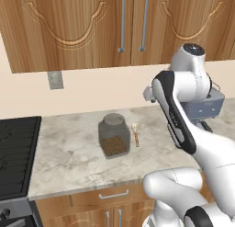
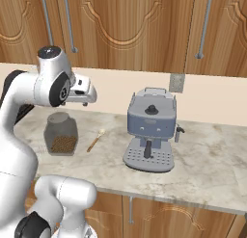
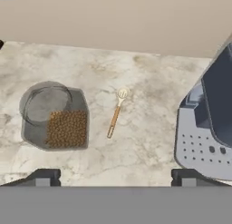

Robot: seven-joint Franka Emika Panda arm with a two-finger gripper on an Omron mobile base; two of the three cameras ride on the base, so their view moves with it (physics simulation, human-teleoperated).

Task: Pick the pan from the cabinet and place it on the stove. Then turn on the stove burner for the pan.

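The hand [image 3: 116,177] hangs above the worktop [image 1: 69,157] with its fingertips [image 3: 45,177] set wide apart and nothing between them, looking down on a glass jar of brown pellets [image 3: 56,116], a small wooden spoon [image 3: 115,113] just beside it and the base of a grey coffee machine [image 2: 149,131]. The cabinet [image 1: 92,24] is shut, both silver bar handles [image 1: 121,21] together at the seam, so the pan is hidden, presumably behind those doors. The stove [image 1: 16,152] sits to the left of the worktop. The risk, as I judge it, lies in the reach upward: a wide swing of the arm could clip the jar or the coffee machine, and a door pulled partway might block the pan's long handle coming out.
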